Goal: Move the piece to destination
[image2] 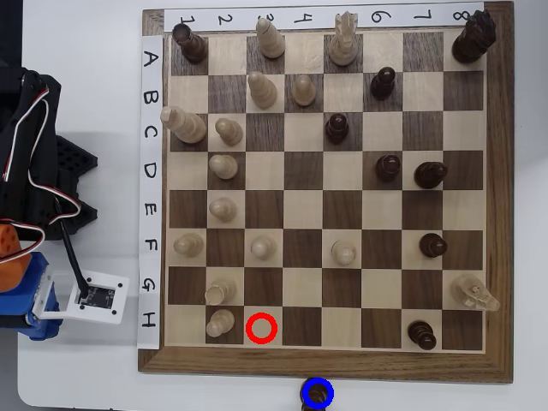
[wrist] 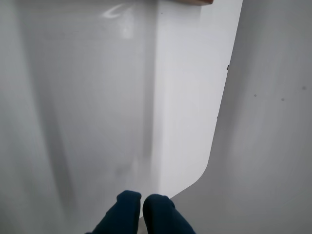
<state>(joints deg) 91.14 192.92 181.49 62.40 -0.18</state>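
Note:
In the overhead view a small dark-brown piece (image2: 317,395) stands just off the chessboard's near edge, inside the blue ring of the destination (image2: 317,382). A red ring (image2: 262,329) marks a bare pale square in row H. My arm (image2: 34,171) is folded at the left of the table, well away from the board. In the wrist view my gripper (wrist: 142,208) shows two dark-blue fingertips pressed together with nothing between them, above a plain white surface. The piece and the rings do not show in the wrist view.
The wooden chessboard (image2: 325,364) carries several pale and dark pieces, most in its upper and left parts. A white camera module (image2: 96,295) and cables lie beside the arm. In the wrist view the table's curved edge (wrist: 214,146) bounds the white surface.

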